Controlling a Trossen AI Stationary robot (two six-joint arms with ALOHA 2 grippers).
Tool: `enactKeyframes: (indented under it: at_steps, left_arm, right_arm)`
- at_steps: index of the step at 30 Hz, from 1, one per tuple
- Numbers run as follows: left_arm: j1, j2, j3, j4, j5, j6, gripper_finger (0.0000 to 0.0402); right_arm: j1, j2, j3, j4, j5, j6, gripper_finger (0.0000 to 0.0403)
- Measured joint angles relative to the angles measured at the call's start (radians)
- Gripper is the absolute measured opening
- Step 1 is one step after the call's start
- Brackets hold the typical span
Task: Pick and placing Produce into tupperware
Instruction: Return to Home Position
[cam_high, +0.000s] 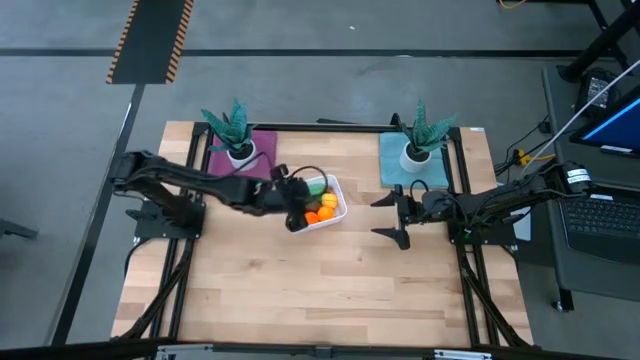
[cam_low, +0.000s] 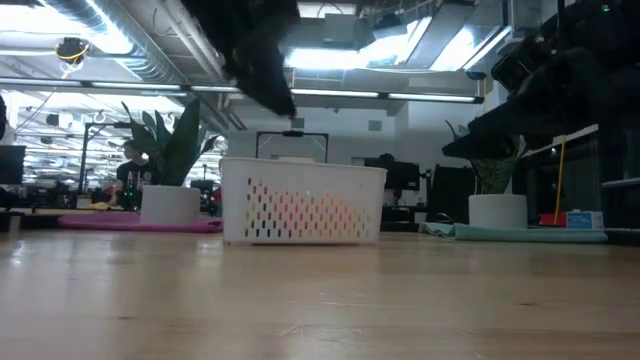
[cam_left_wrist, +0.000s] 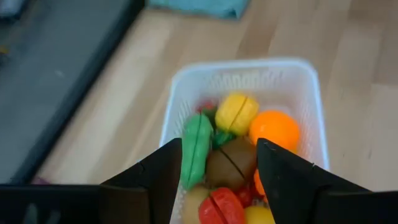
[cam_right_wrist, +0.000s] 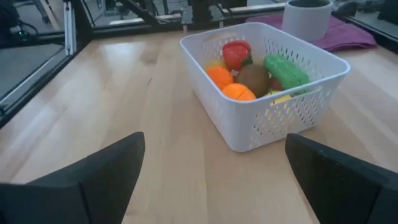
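Observation:
The tupperware (cam_high: 335, 212) is a white perforated basket at the table's middle, seen side-on in the low view (cam_low: 303, 205). The Produce lies inside it: a green piece (cam_left_wrist: 196, 146), a yellow one (cam_left_wrist: 235, 112), an orange one (cam_left_wrist: 273, 127), a brown one (cam_left_wrist: 230, 165) and a red one (cam_left_wrist: 221, 208). My left gripper (cam_left_wrist: 219, 146) hangs open above the basket's left side (cam_high: 295, 215), with nothing between its fingers. My right gripper (cam_high: 388, 218) waits open to the right of the basket, well above the table, facing it (cam_right_wrist: 211, 146).
Two spiky potted plants stand at the back, one (cam_high: 232, 130) on a purple mat (cam_high: 258, 160) and one (cam_high: 420, 135) on a teal mat (cam_high: 398, 168). Bare wooden table (cam_high: 320, 290) stretches in front of the basket.

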Motion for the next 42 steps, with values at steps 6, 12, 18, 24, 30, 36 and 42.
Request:
enactKeyframes:
  at_steps: [6,12,18,24,30,36,42]
  left_arm:
    - [-0.153,-0.088,0.0,-0.082,-0.196,-0.072,0.0198]
    - [-0.306,-0.148,-0.056,-0.168,-0.32,-0.246,0.0194]
    - [-0.449,-0.165,-0.202,-0.073,-0.385,-0.321,0.0179]
    - [-0.519,-0.165,-0.253,0.003,-0.388,-0.322,0.018]
    - [-0.524,-0.165,-0.252,0.025,-0.341,-0.334,0.0174]
    - [-0.529,-0.165,-0.252,0.028,-0.343,-0.308,0.0085]
    - [-0.625,-0.167,-0.252,0.046,-0.591,-0.293,0.0011]
  right_arm:
    - [0.0,0.0,0.0,0.039,0.0,0.0,0.0378]
    - [0.0,0.0,0.0,0.046,0.0,0.001,0.0302]
    - [0.003,0.0,0.002,0.06,-0.008,0.002,0.0176]
    - [0.053,0.0,0.065,0.028,-0.001,-0.076,0.0041]
    - [0.114,0.0,0.136,-0.05,0.107,-0.13,0.0014]
    - [0.173,0.0,0.196,-0.139,0.138,-0.14,0.0005]
    - [0.271,0.0,0.259,-0.243,0.209,-0.122,0.0015]
